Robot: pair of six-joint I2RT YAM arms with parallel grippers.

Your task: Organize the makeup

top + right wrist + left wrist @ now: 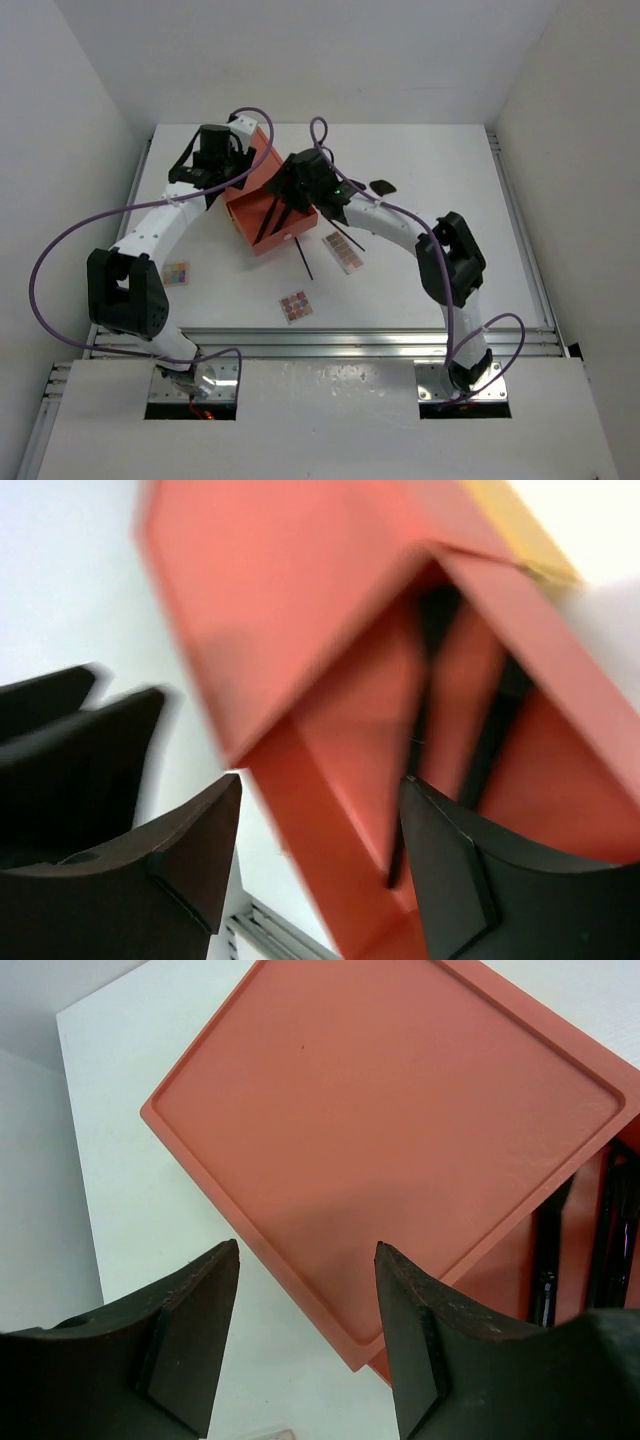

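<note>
Palettes (296,306): three small flat ones lie well apart on the white table (450,180), in front of the box.
Sticks (270,218): thin dark ones lie inside the open drawer.
Loose stick (303,258): on the table, just beside the drawer.
Box (400,1110): orange, drawer pulled out.
Left gripper (305,1260): wide, empty, above the lid.
Right gripper (320,790): wide, empty, above the drawer; view blurred.

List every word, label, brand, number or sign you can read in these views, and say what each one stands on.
None: no text can be read in any view.
The orange drawer box has a plain top with no print.
The eyeshadow palettes show only coloured squares; any lettering is too small to tell.
The right wrist view is blurred and nothing in it is legible.
</note>
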